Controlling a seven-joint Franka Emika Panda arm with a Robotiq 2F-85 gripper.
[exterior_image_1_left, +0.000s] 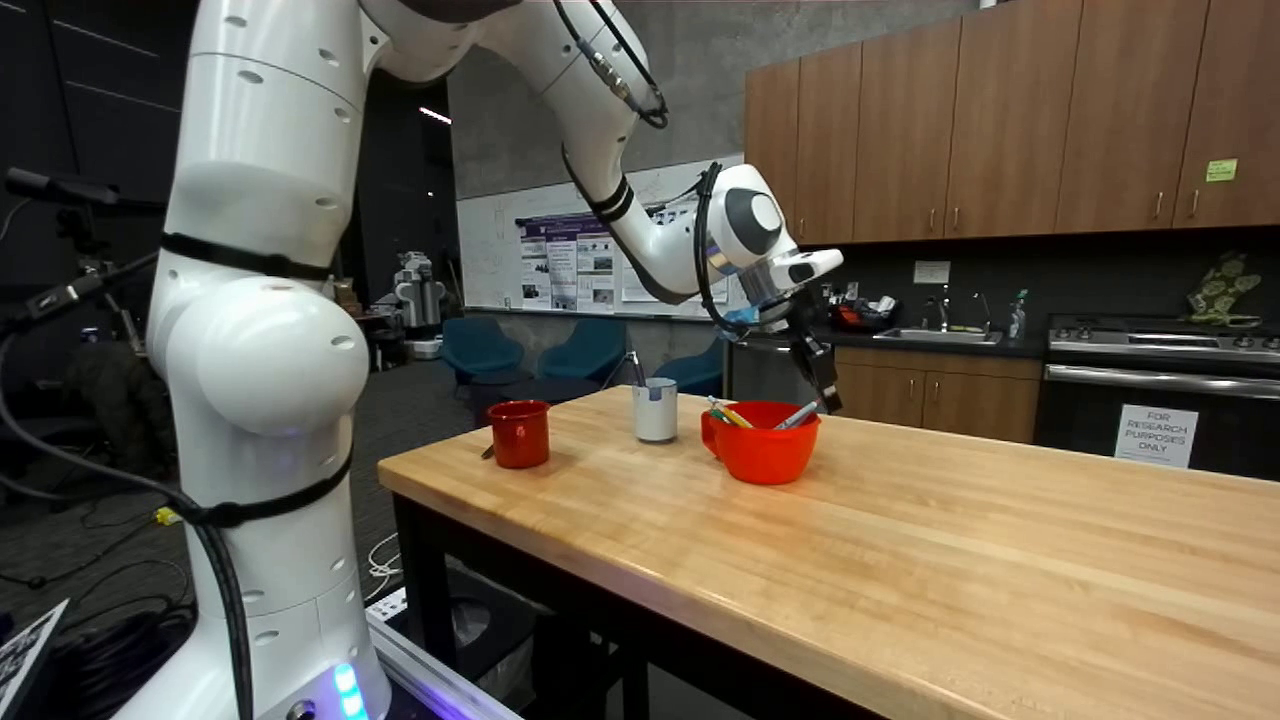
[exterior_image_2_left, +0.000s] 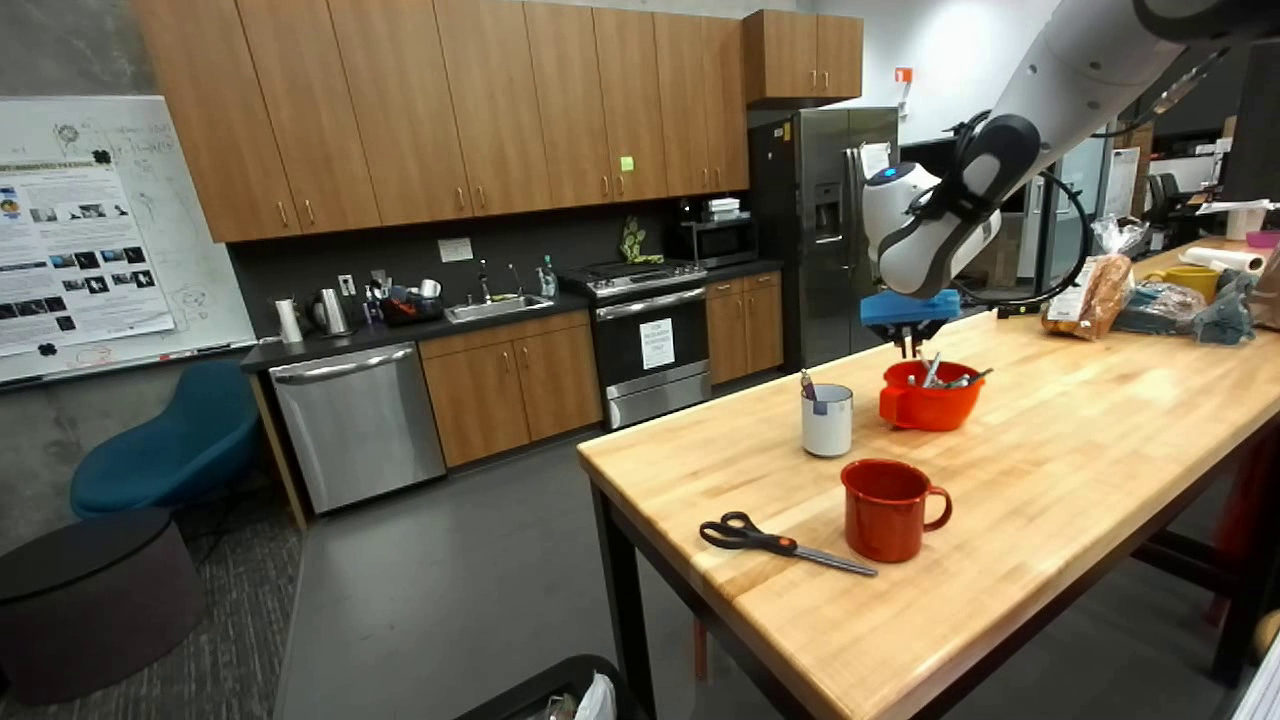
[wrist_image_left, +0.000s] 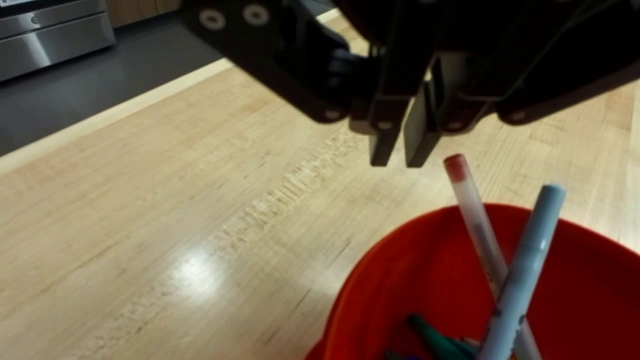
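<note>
In the wrist view, my black pincer (wrist_image_left: 398, 159) is narrowly parted, nothing between its tips, near a round red bowl (wrist_image_left: 425, 265) which holds a grey-blue marker (wrist_image_left: 523, 270) and a translucent red-ended pen (wrist_image_left: 477, 225). In an exterior view, this bowl stands on the pale wooden table (exterior_image_1_left: 1000, 540), near a white cylindrical cup (exterior_image_1_left: 656, 415). In an exterior view, black-handled metal scissors (exterior_image_2_left: 775, 543) lie beside a dark-red mug (exterior_image_2_left: 885, 515).
</note>
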